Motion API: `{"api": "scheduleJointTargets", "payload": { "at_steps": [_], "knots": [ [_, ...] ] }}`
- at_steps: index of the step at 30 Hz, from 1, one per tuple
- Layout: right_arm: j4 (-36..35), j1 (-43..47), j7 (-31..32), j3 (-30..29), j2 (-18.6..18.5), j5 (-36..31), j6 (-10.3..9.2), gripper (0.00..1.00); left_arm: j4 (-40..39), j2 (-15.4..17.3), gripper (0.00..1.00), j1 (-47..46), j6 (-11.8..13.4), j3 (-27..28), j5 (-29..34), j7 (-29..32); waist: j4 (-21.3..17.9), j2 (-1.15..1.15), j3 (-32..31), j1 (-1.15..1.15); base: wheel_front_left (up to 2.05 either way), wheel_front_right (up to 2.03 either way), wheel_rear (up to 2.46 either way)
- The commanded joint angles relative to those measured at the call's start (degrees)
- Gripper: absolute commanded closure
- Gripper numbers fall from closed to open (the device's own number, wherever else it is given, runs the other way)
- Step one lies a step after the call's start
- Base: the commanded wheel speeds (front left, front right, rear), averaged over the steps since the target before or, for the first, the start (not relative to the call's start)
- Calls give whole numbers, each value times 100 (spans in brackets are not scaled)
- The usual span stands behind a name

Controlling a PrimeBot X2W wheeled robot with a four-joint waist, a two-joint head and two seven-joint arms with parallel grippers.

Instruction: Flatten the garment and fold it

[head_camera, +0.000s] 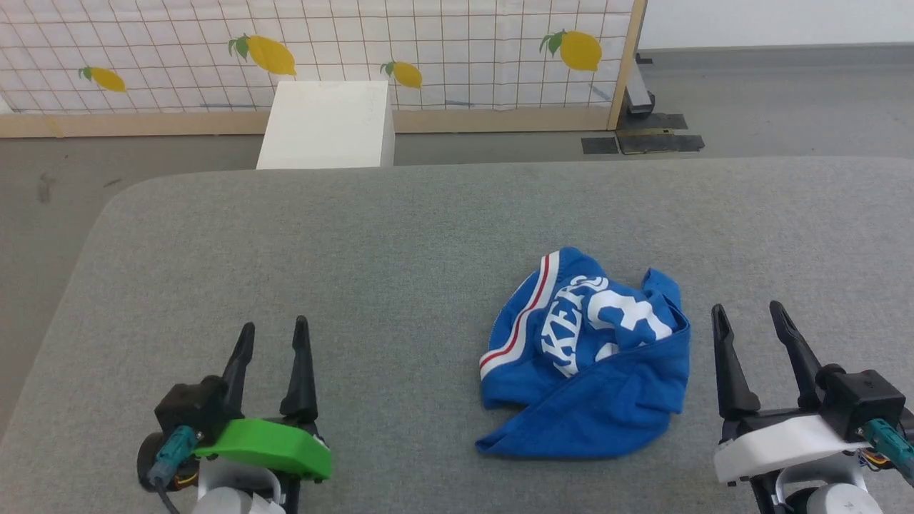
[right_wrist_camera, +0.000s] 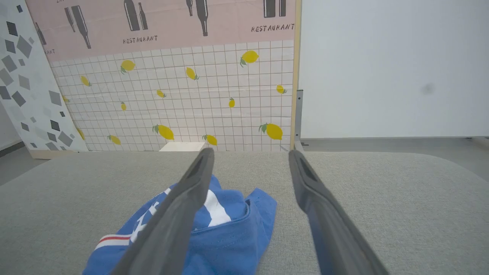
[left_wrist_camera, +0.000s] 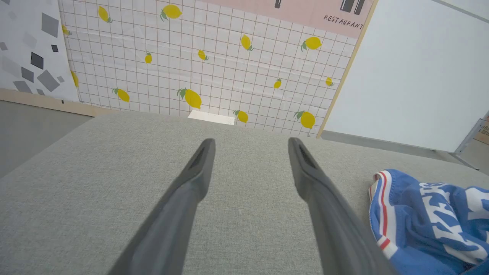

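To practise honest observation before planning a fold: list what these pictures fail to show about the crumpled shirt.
- Head view: the garment folds over itself, hiding part of its white print and its true shape.
- Left wrist view: right and bottom edges cut it off.
- Right wrist view: a jaw of the right gripper covers its middle; the bottom edge cuts it.

Head view downward, wrist views low, forward — sharing garment [head_camera: 607, 400]

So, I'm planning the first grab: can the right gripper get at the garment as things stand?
Probably yes: the right gripper stands open just beside the crumpled garment, with only bare grey surface between them.
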Motion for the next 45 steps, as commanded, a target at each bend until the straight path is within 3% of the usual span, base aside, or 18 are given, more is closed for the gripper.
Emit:
{"api": "scheduleJointTargets", "payload": {
  "at_steps": [1, 8, 9, 12, 16, 21, 25, 27, 28, 29, 38, 41, 45],
  "knots": [
    [9, 62, -26, 9, 3, 19, -9, 0, -8, -29, 0, -27, 23, -120, -36, -20, -12, 32, 9, 0, 0, 0, 0],
    [41, 36, -47, 30, 3, 82, -9, 0, 596, -31, 0, -763, 277, -1581, -553, 307, -170, 32, 62, 0, 0, 0, 0],
    [79, 24, -63, 72, 3, 120, -9, 0, 965, -31, 0, -1063, 529, -2163, -897, 859, -304, 32, 81, 0, 0, 0, 0],
    [124, -17, -89, 111, 3, 159, -9, 0, 1372, -32, 0, -1337, 812, -2631, -1193, 1564, -488, 32, 130, 0, 0, 0, 0],
    [169, -43, -126, 131, 3, 203, -9, 0, 1812, -32, 0, -1650, 1155, -2980, -1410, 2280, -696, 32, 201, 0, 0, 0, 0],
    [227, -61, -166, 167, 3, 228, -9, 0, 2286, -32, 0, -1946, 1389, -3189, -1654, 2956, -918, 32, 301, 0, 0, 0, 0],
    [280, -84, -196, 199, 3, 244, -9, 0, 2663, -32, 0, -2080, 1512, -3305, -1775, 3490, -1035, 32, 348, 0, 0, 0, 0],
    [298, -87, -208, 207, 3, 249, -9, 0, 2789, -32, 0, -2093, 1457, -3395, -1897, 3805, -1067, 32, 359, 0, 0, 0, 0],
    [306, -88, -213, 210, 3, 250, -9, 0, 2837, -32, 31, -2093, 1415, -3449, -1932, 3954, -1079, 32, 361, 0, 0, 0, 0],
    [332, -88, -229, 208, 3, 267, -9, 0, 2789, 6, 100, -2094, 1270, -3487, -1978, 3999, -1100, 32, 351, 0, 0, 0, 0],
    [370, -27, -257, 190, 3, 263, -9, 0, 1983, 541, 100, -1979, 1974, -2348, -1845, 1357, -982, 32, 205, 0, 0, 0, 0],
    [366, -20, -255, 209, 3, 254, -9, 0, 1870, 739, 100, -1812, 2177, -1967, -1938, 943, -916, 32, 166, 0, 0, 0, 0],
    [349, -25, -242, 225, 3, 260, -9, 0, 1896, 962, 100, -1479, 2384, -1667, -2112, 975, -860, 32, 143, 0, 0, 0, 0]
  ]
}}
